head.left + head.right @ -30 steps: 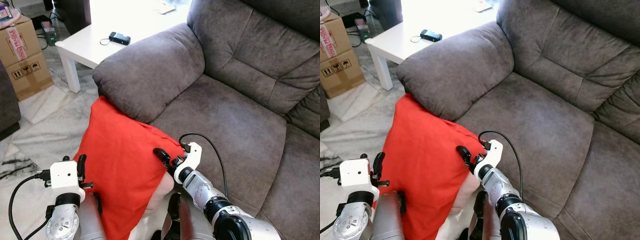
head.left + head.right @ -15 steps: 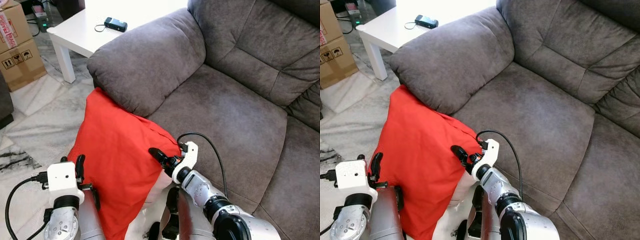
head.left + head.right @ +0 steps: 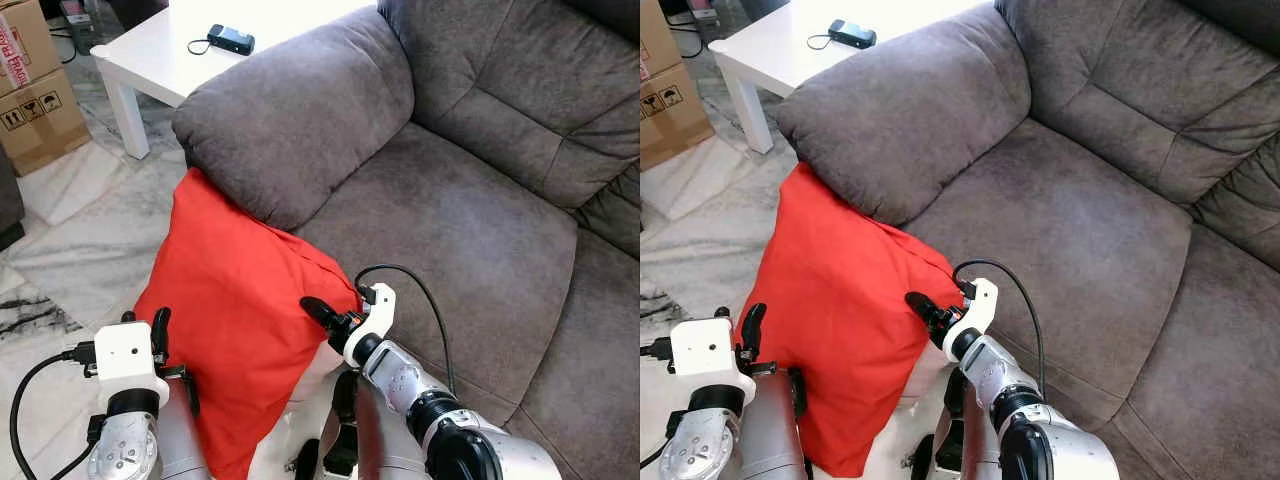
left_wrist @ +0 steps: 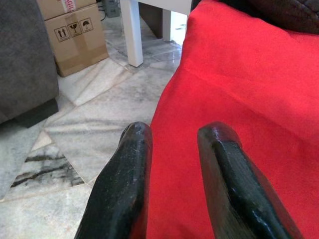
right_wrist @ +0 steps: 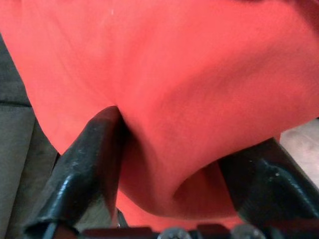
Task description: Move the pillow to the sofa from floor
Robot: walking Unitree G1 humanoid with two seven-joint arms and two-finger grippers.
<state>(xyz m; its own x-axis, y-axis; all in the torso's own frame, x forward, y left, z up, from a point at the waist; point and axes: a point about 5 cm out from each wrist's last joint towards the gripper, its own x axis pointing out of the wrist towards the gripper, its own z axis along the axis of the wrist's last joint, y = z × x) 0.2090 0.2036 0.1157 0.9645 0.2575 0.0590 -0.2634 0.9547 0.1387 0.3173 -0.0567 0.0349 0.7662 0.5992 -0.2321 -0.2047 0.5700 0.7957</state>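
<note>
the soft bright-red fabric pillow (image 3: pixel 235 310) hangs between the two arms, its upper corner pressed against the padded grey suede armrest (image 3: pixel 290 130) of the grey sofa (image 3: pixel 470 230) and its lower end hanging toward the grey-veined marble floor (image 3: pixel 70 250); it is not yet on the seat cushion. the right gripper (image 3: pixel 318 313) sits at the pillow's edge nearest the seat, and its wrist view shows red cloth bunched between the two black fingers (image 5: pixel 82 164), so it reads as clamped on a fold of the cover. the left gripper (image 4: pixel 174 164) is at the pillow's floor-side edge, fingers parted with the red cloth lying across the gap; whether it truly pinches the fabric i cannot tell. the risk, as i judge it, is that the hold is on loose cover rather than the stuffing: a lift could let the cloth slide out and drop the pillow to the floor. the corner against the armrest could also snag and twist the pillow out of the pinch as it swings toward the seat. the low white table (image 3: pixel 160 60) stands well apart.
</note>
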